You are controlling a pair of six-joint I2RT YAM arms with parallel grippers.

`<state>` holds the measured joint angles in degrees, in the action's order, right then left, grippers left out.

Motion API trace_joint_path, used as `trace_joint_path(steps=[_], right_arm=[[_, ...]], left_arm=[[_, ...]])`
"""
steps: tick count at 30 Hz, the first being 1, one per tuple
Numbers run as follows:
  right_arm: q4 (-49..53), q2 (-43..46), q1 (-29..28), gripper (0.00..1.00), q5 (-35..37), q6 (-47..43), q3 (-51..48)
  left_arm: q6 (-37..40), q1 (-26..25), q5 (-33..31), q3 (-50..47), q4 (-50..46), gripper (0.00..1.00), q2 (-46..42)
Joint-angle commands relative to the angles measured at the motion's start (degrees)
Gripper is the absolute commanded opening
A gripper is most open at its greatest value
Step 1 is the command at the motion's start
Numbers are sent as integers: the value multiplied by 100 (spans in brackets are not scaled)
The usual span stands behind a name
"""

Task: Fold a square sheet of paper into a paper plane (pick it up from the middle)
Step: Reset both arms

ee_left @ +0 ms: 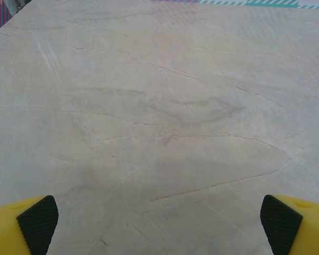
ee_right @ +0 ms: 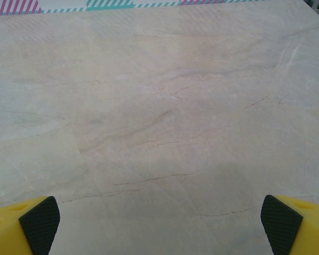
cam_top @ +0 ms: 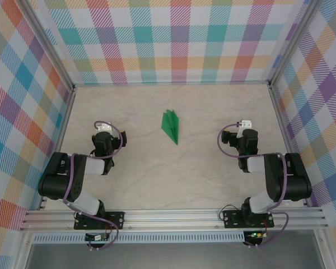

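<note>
A slim green paper plane (cam_top: 170, 126) lies flat on the marble-patterned table (cam_top: 213, 106), midway between the arms, its long point aimed toward the near edge. The green paper is folded into this dart, with a centre crease. My left gripper (cam_top: 104, 131) rests low, well to the left of the plane, and my right gripper (cam_top: 244, 130) stands about as far to its right. In the left wrist view my left gripper (ee_left: 159, 228) is open, its black pads (ee_left: 38, 223) far apart over bare table. My right gripper (ee_right: 159, 228) is open too, with nothing between its pads (ee_right: 279, 223).
Plaid-patterned walls (cam_top: 173, 39) enclose the table on the left, back and right, with metal rails (cam_top: 61, 123) along their feet. An aluminium frame (cam_top: 173, 218) at the near edge carries both arm bases. Bare tabletop surrounds the plane.
</note>
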<state>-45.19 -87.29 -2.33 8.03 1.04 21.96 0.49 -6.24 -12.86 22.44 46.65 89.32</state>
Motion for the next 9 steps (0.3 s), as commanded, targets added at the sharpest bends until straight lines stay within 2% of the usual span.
trace_joint_path(steps=[1, 9], right_arm=[[-236, -14, 27, 100, -144, 54, 112], [-311, -4, 22, 100, -201, 18, 69]], left_arm=[[11, 74, 67, 112, 39, 100, 24], [12, 79, 78, 121, 39, 100, 33]])
